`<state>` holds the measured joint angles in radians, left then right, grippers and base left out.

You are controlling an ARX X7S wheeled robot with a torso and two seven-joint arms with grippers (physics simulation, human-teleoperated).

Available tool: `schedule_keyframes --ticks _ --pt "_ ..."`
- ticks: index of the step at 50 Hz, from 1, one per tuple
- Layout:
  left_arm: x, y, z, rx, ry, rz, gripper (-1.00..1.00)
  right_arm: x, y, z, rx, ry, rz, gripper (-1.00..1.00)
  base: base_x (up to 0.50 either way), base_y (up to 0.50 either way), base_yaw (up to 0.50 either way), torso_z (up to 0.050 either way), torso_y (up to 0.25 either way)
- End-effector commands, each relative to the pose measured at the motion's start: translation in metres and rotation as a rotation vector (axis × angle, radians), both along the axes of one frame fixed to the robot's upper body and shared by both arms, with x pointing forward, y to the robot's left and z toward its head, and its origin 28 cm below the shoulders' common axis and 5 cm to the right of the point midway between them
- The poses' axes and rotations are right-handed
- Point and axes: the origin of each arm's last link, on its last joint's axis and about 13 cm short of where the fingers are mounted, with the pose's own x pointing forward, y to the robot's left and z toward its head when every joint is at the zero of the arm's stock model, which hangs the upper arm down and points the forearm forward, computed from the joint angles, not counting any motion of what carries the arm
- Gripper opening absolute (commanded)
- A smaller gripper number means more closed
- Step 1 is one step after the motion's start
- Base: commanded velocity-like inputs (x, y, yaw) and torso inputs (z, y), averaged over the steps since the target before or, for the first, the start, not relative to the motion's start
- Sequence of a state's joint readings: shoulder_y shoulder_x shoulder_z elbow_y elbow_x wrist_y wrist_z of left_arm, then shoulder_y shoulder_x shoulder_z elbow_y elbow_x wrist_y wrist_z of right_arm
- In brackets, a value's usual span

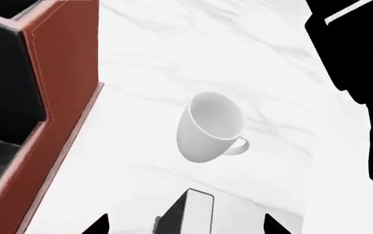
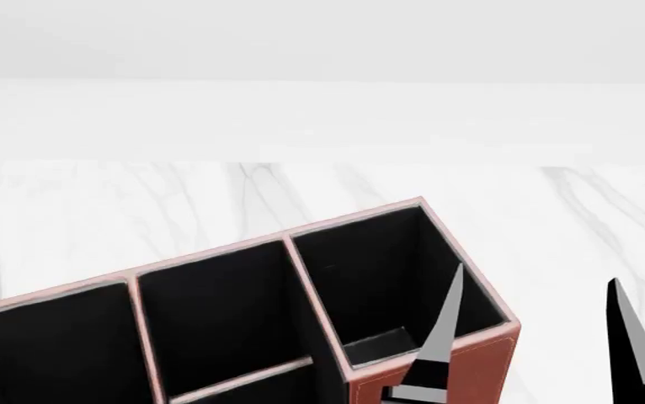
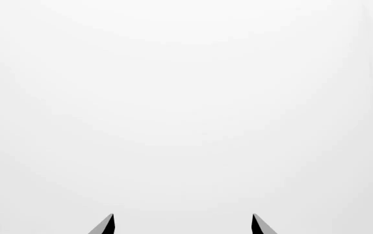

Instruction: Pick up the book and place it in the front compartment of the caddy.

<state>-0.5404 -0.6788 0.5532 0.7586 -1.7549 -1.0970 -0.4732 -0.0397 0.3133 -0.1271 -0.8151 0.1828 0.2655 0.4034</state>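
Note:
In the left wrist view the book (image 1: 190, 214), thin with a black cover and a white page edge, stands on the marble between the tips of my left gripper (image 1: 186, 223). That gripper is open and its fingertips sit wide of the book on both sides. The reddish-brown caddy (image 1: 56, 97) is off to one side, its black cells showing. The head view shows the caddy (image 2: 474, 366) from above but neither the book nor my left gripper. My right gripper (image 2: 536, 337) is raised beside the caddy's right end, open and holding nothing.
A white mug (image 1: 209, 129) stands upright on the marble table (image 1: 238, 53) just beyond the book, near the caddy's side. Above the table is my black right arm. The right wrist view holds only blank white.

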Motion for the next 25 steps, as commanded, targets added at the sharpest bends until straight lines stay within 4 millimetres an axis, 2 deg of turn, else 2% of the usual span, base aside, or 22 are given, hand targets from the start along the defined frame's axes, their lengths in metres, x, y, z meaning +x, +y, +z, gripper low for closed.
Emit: schedule_keyframes --ticks 1,10,25 --pt "0.000 -0.005 -0.006 0.020 0.013 -0.030 1.00 0.000 -0.002 0.002 -0.001 -0.012 -0.007 1.00 0.00 0.00 0.00 0.000 0.000" --pt "0.001 -0.009 -0.011 0.063 0.023 -0.036 1.00 -0.001 -0.002 0.004 -0.001 -0.016 -0.009 1.00 0.00 0.00 0.00 0.000 0.000" --pt "0.002 -0.023 -0.030 0.144 -0.008 -0.095 1.00 -0.003 -0.004 0.005 0.001 -0.021 -0.013 1.00 0.00 0.00 0.00 0.000 0.000"
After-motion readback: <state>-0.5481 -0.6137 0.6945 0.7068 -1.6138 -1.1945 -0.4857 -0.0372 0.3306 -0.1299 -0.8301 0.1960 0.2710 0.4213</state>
